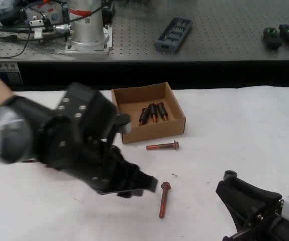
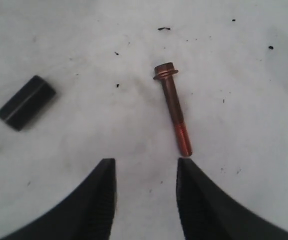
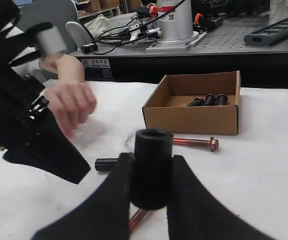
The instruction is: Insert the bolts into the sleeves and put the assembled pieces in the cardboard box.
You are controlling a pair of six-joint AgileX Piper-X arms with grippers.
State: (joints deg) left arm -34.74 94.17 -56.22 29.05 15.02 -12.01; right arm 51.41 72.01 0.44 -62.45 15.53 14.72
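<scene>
Left gripper [image 2: 146,167], fingers spread, hangs over a copper-coloured flanged bolt [image 2: 174,110] lying on white cloth [image 2: 244,100]; right gripper [image 3: 151,160] clamps an upright black sleeve [image 3: 153,145]. The bolt looks stiff, smooth and likely to roll, so pinching across mid-shank seems best.

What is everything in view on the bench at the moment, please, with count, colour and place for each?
cardboard box: one, brown, open, on the white cloth
assembled pieces: three, black and copper, inside the cardboard box
far bolt: one, copper, lying just in front of the cardboard box
near bolt: one, copper, lying on the cloth closer to the arms
loose sleeve: one, black, lying on the cloth apart from the near bolt
held sleeve: one, black, upright in the right gripper
white cloth: one, covering the bench
slotted tray: one, dark, on the perforated table behind
left gripper: open, above the near bolt
right gripper: shut on the held sleeve
</scene>
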